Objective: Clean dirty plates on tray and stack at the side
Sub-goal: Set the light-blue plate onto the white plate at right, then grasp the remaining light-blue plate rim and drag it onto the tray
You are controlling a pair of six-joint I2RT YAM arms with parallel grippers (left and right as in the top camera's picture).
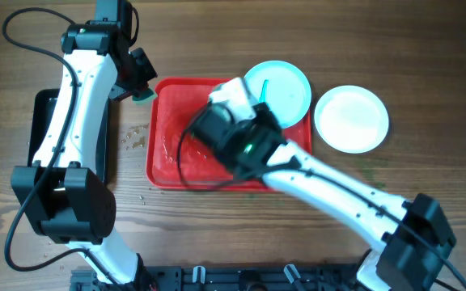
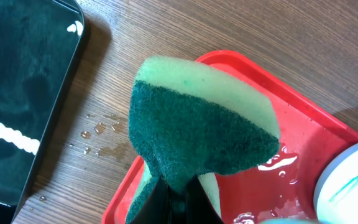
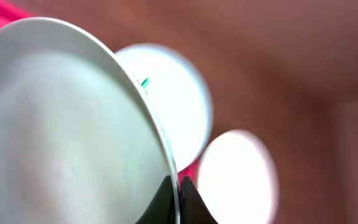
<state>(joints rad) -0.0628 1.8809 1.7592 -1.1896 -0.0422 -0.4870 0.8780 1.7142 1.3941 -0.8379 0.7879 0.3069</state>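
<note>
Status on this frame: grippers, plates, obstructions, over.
Left gripper shut on sponge over tray corner. Right gripper shut on tilted plate rim. Smeared plate on tray, white plate on table. Nothing blocking.

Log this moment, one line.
left gripper: shut on sponge; right gripper: shut on held plate; smeared plate: tray corner; white plate: beside tray

The tray (image 1: 167, 155) is red; sponge (image 2: 197, 124) pale green foam, dark green scouring face; aqua plate (image 1: 290, 93) with a thin teal streak; white plate (image 1: 351, 119) plain; gripped plate (image 3: 61, 124) pale, near white; table (image 1: 427, 48) brown wood-grain; side tray (image 1: 43, 129) black.
</note>
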